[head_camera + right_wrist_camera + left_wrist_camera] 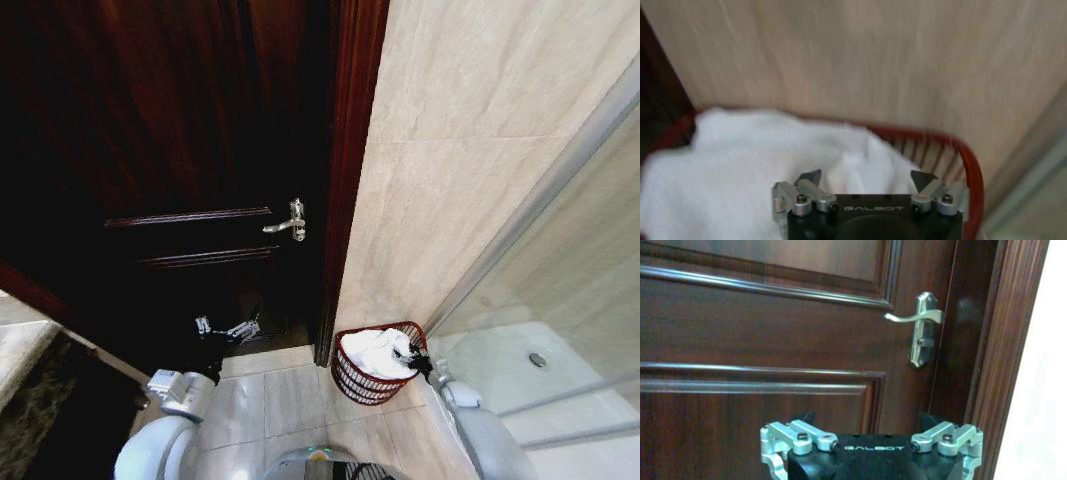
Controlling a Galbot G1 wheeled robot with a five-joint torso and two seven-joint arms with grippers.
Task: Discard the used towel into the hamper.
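The towel (378,352), white and bunched, lies inside the hamper (352,383), filling its mouth and rising above the rim. The hamper stands on the tiled floor (290,400) against the beige tiled wall (450,150), between the dark door frame (345,180) and the glass shower partition (560,300).

The right gripper (414,358) is at the hamper's rim on the shower side, just over the towel. In the right wrist view its fingertips (810,176) stand wide apart above the towel, with nothing between them.

The left gripper (226,328) is held low before the dark wooden door (180,150), below its metal lever handle (288,224). Its fingers are spread wide and empty.

A shower drain (538,359) is visible behind the glass. A stone counter edge (20,340) sits at the robot's far left.
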